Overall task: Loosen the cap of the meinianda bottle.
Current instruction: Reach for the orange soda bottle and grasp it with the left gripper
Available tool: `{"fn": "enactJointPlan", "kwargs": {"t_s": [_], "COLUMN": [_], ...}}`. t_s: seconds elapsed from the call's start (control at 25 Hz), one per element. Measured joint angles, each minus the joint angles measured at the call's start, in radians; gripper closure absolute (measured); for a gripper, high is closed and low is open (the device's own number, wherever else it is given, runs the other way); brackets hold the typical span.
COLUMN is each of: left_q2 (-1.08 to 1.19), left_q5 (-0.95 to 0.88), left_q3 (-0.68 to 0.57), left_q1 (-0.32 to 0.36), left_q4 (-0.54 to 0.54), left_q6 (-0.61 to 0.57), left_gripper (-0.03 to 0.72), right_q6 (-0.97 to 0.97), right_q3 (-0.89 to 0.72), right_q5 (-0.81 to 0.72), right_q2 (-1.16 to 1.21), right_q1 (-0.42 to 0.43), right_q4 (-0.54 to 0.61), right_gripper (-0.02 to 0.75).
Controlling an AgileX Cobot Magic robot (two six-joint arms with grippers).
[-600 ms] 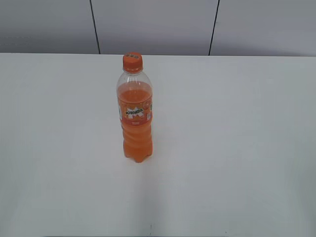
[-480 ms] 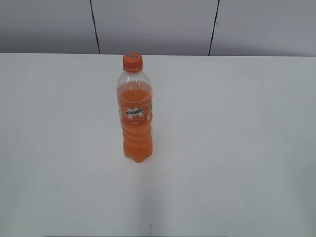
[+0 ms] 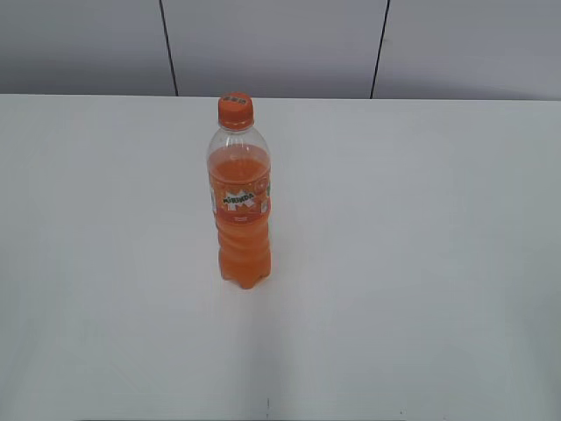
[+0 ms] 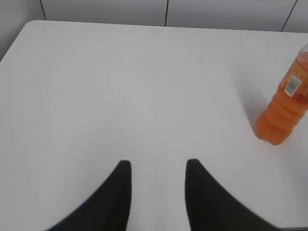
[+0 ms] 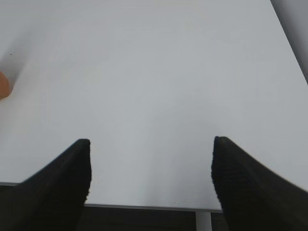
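The meinianda bottle point(image 3: 241, 210) stands upright near the middle of the white table point(image 3: 421, 228), full of orange drink, with its orange cap point(image 3: 235, 110) on top. In the left wrist view its lower body point(image 4: 284, 110) shows at the right edge, cap out of frame. In the right wrist view only an orange sliver of the bottle point(image 5: 3, 85) shows at the left edge. My left gripper point(image 4: 156, 166) is open and empty, well left of the bottle. My right gripper point(image 5: 151, 144) is wide open and empty over the table's front edge. Neither gripper shows in the exterior view.
A grey panelled wall point(image 3: 280, 44) runs behind the table. The table's front edge point(image 5: 144, 208) shows under my right gripper, and its rounded far left corner point(image 4: 33, 24) shows in the left wrist view.
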State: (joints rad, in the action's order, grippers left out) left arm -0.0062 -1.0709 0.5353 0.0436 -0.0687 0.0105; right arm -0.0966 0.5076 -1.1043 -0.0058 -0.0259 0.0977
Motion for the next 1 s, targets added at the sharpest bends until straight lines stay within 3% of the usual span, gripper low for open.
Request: {"fn": "enactJointPlan", "kwargs": {"t_s": [0.32,0.6,1.0], "left_q2": [0.000,0.000,0.000], "left_q5": [0.000,0.003,0.009], "left_q3": [0.000,0.000,0.000], "left_q1": [0.000,0.000,0.000], "left_q4": [0.007,0.138,0.149], "left_q6": [-0.002,-0.010,-0.010], "left_gripper": [0.447,0.447,0.449], "right_q6": [0.000,0.001,0.001], "right_q3": [0.000,0.000,0.000], "right_q5": [0.000,0.000,0.000], "right_q2": [0.000,0.000,0.000], "right_q1": [0.000,0.000,0.000], "right_q4": [0.000,0.000,0.000], "right_gripper": [0.153,0.153,0.153]}}
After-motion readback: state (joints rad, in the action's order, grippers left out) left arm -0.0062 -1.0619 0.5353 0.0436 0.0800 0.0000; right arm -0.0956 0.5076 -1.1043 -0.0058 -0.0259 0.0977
